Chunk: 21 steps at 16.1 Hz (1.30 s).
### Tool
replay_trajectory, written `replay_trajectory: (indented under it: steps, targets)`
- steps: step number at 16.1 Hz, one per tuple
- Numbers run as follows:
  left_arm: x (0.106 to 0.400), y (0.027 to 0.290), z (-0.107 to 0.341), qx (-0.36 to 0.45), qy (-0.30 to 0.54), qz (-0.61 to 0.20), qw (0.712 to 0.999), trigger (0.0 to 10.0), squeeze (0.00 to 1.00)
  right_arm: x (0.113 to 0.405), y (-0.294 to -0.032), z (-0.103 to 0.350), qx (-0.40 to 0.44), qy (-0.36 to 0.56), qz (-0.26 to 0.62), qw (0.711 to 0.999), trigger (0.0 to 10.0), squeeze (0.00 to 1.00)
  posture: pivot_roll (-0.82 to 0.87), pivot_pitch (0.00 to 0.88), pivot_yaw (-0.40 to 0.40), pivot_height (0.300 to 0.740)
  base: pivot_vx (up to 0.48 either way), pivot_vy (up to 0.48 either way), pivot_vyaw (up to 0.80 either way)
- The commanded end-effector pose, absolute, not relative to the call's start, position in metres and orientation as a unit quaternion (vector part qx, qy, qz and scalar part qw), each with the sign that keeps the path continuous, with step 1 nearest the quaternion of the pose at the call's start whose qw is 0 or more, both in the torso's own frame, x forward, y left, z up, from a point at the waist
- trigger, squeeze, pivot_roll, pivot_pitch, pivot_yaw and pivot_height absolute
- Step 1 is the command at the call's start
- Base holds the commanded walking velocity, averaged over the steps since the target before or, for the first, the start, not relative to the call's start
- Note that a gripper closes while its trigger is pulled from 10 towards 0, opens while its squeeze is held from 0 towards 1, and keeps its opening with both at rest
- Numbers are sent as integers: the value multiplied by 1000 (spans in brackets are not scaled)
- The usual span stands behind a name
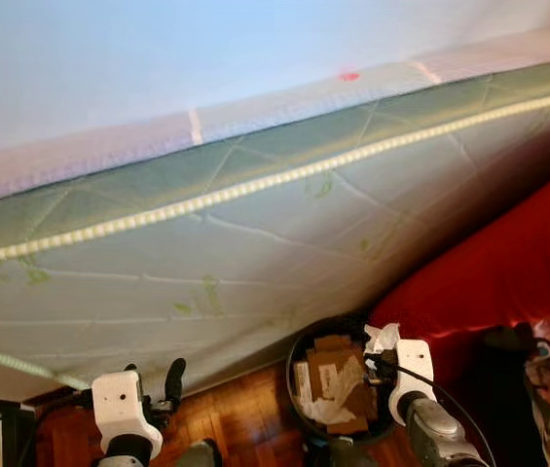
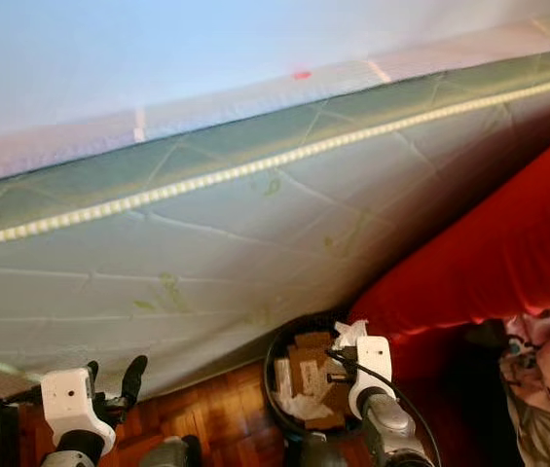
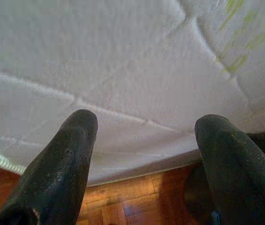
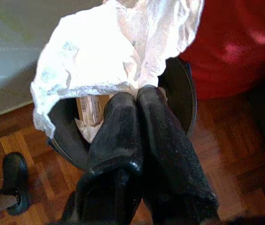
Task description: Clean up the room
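Your right gripper (image 4: 139, 93) pinches a crumpled white tissue (image 4: 118, 56) directly above the black waste bin (image 1: 299, 389) beside the mattress (image 1: 206, 253). Treat the tissue as light, soft and limp; hold any bunched fold. Your left gripper (image 3: 144, 136) stands spread, holding nothing

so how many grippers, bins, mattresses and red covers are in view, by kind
grippers: 2, the left gripper open beside the mattress, the right gripper shut on crumpled white paper above the bin
bins: 1, black bin with cardboard scraps inside
mattresses: 1, quilted mattress on its side
red covers: 1, red cover
total: 5
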<state>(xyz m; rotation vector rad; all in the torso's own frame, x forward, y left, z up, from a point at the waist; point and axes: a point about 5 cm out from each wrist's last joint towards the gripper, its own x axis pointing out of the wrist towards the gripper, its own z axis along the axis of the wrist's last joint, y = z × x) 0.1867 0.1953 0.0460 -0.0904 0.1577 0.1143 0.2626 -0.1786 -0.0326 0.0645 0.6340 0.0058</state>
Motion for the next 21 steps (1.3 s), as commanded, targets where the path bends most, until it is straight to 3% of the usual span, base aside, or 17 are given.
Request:
replay_trajectory:
  steps: [1, 21]
  targets:
    - [177, 199, 35, -47, 110, 68, 991, 10000, 0, 248, -183, -44, 32, 338, -5, 941, 10000, 0, 202, 297, -75, 682, 0, 0, 0]
    - [178, 207, 19, -42, 118, 65, 990, 10000, 0, 232, -186, -54, 36, 354, 2, 935, 10000, 0, 212, 301, -63, 667, 0, 0, 0]
